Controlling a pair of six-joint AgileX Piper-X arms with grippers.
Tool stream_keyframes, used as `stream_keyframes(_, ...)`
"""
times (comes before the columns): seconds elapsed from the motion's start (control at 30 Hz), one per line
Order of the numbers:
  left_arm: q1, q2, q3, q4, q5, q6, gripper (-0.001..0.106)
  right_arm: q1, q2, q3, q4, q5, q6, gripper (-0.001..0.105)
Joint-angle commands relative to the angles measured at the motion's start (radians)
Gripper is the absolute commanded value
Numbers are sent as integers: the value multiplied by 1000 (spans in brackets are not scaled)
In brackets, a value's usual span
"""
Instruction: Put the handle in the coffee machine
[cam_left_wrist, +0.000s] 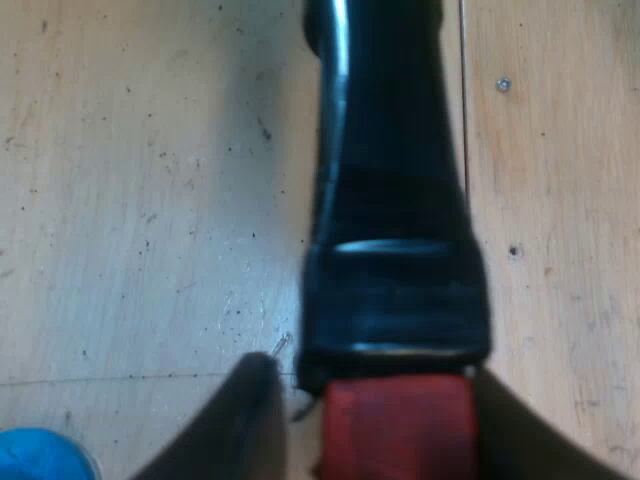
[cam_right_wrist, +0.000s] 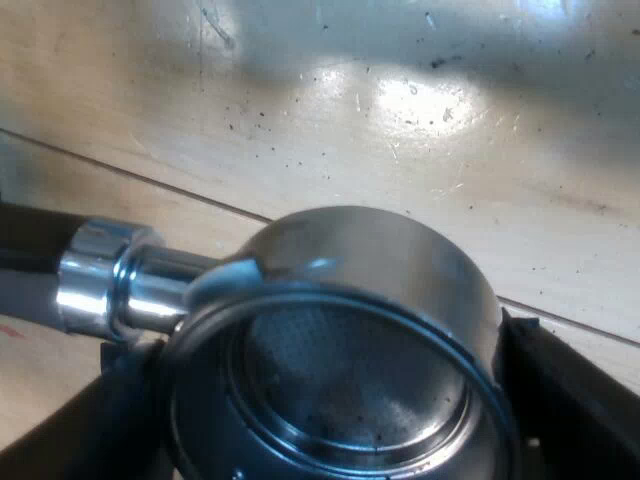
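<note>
The metal holder (cam_right_wrist: 340, 330) hangs just above a wooden table, its empty basket facing my right wrist camera. My right gripper (cam_right_wrist: 330, 410) is shut on the basket, one black finger (cam_right_wrist: 115, 420) pressed on each side of the rim. The chrome neck (cam_right_wrist: 110, 280) leads off to the dark handle. In the left wrist view the dark handle (cam_left_wrist: 395, 180) runs away from the camera, and its red end (cam_left_wrist: 400, 430) lies between the fingers of my left gripper (cam_left_wrist: 370, 400). One finger (cam_left_wrist: 250, 420) stands a narrow gap off the red end; the other touches it.
The pale wooden table (cam_left_wrist: 130, 200) lies under both grippers, with a seam, dark specks and a screw head (cam_left_wrist: 503, 85). A blue object (cam_left_wrist: 40, 455), perhaps the tamper, sits on the table beside my left gripper.
</note>
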Motion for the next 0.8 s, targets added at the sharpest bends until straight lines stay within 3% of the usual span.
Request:
stream_keyframes(0.03,-7,-1,-3,-1,2,0,19,-2,-14,-12,-5,-22,-14,0)
stream_keyframes(0.2,-7,-1,-3,4,2,3,0,-2,-14,-12,-7,-19,-14,0)
stream_keyframes(0.43,-7,-1,-3,4,7,18,0,-2,-14,-12,-7,5,-12,0)
stream_keyframes(0.5,-7,-1,-3,6,10,18,0,-2,-14,-12,-14,5,-21,6)
stream_keyframes(0.57,-7,-1,-3,5,10,18,0,-2,-14,-12,-32,5,-20,26)
stream_keyframes(0.6,-7,-1,-3,5,10,18,0,-2,-14,-12,-35,5,-20,31)
stream_keyframes(0.67,-7,-1,-3,7,14,18,0,-2,-14,-12,-48,26,-20,60)
stream_keyframes(0.73,-7,-1,-3,7,21,18,0,-2,-14,-12,-54,29,-32,76)
stream_keyframes(0.8,-7,-1,-3,12,35,18,0,-2,-14,-12,-55,29,-42,80)
